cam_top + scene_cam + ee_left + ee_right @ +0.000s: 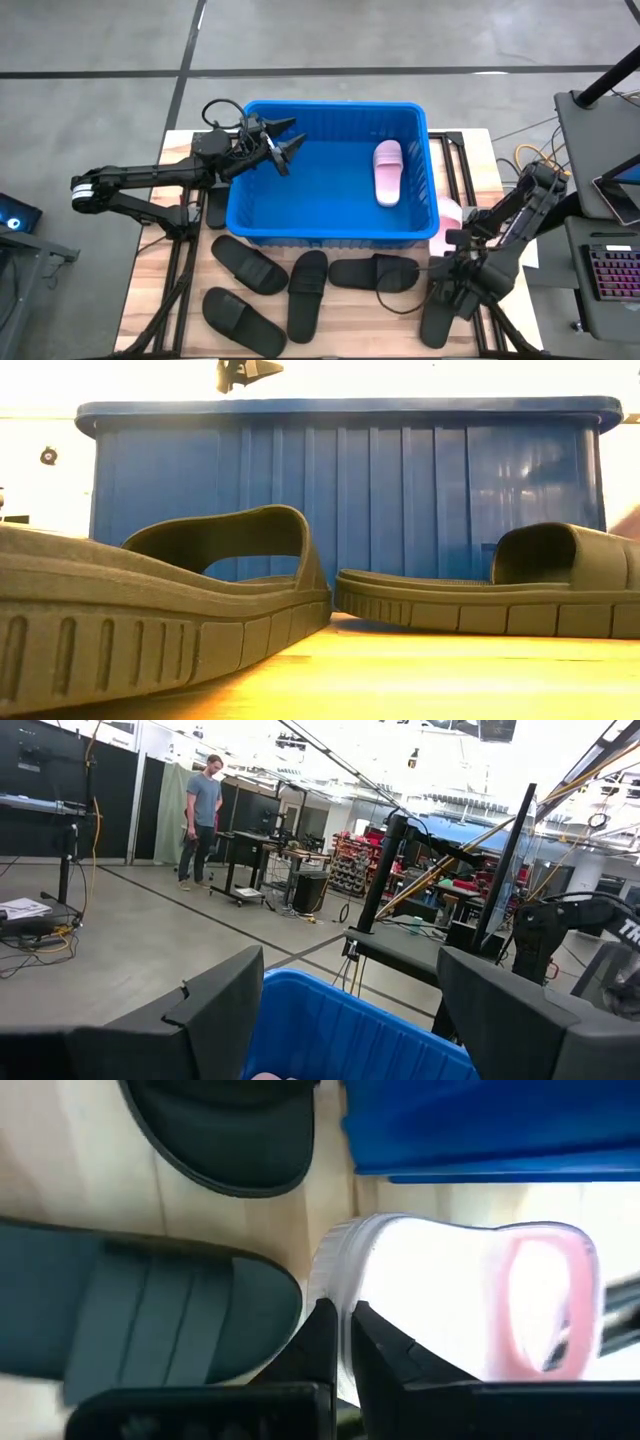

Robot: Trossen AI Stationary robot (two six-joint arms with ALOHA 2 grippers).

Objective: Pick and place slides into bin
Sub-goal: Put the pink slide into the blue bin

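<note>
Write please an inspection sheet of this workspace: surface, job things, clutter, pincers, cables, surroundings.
Surface: wooden table, bare between the slides.
Job things: blue bin holds one pink slide; a second pink slide is held above the table beside the bin's right wall; five black slides lie on the table in front of the bin.
Clutter: nothing seen.
Pincers: left pincer open, above the bin's left side, holding nothing; right pincer shut on the edge of the second pink slide.
Cables: wires on the floor right of the table.
Surroundings: keyboard at right; a person stands far off in the room.
</note>
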